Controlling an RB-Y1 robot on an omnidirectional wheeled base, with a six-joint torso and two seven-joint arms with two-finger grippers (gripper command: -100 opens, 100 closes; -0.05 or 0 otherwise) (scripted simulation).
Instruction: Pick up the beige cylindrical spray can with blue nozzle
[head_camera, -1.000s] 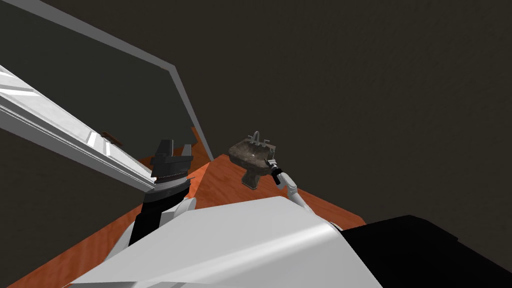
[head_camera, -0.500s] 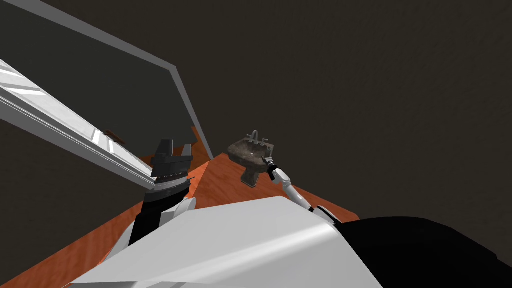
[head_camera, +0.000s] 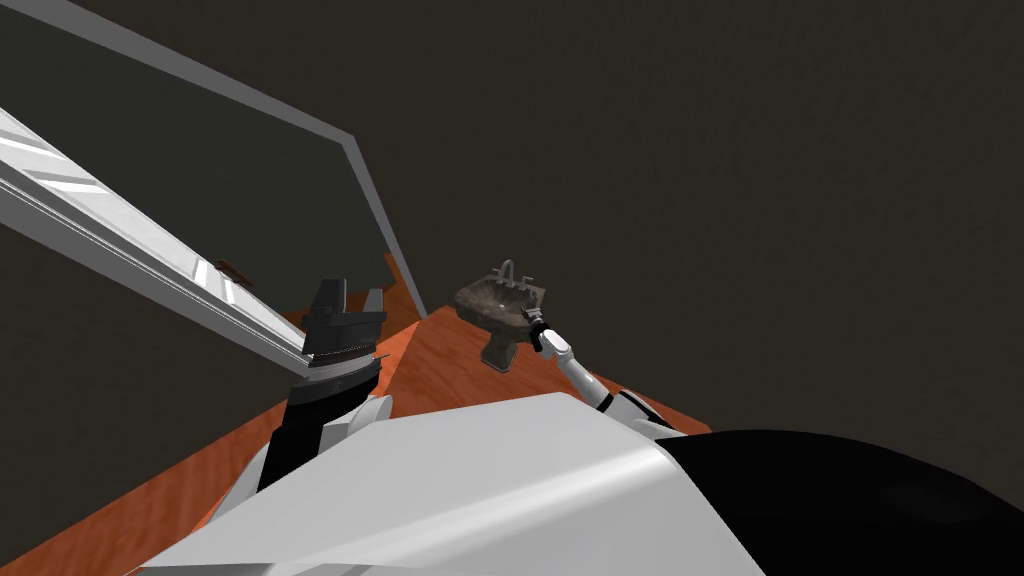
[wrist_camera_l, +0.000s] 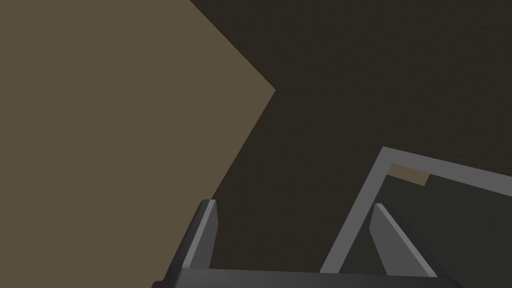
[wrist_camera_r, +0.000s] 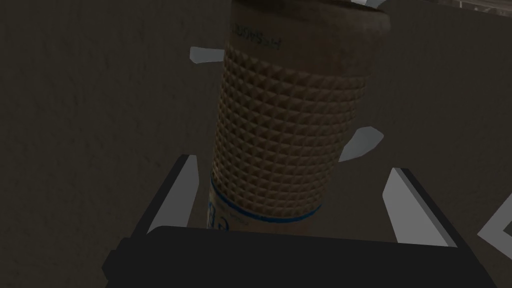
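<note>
Right gripper (wrist_camera_r: 292, 166) has edged toward sink (head_camera: 480, 305), fingers spread astride spray can (wrist_camera_r: 292, 125); left gripper (wrist_camera_l: 293, 204) agape

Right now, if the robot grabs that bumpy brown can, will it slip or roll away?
The spray can has a diamond-bumped middle, which should probably give the right gripper good hold, so slipping seems unlikely. It looks stiff, so it likely won't squash. Being a tall round cylinder, it could tip or roll if nudged sideways.
</note>
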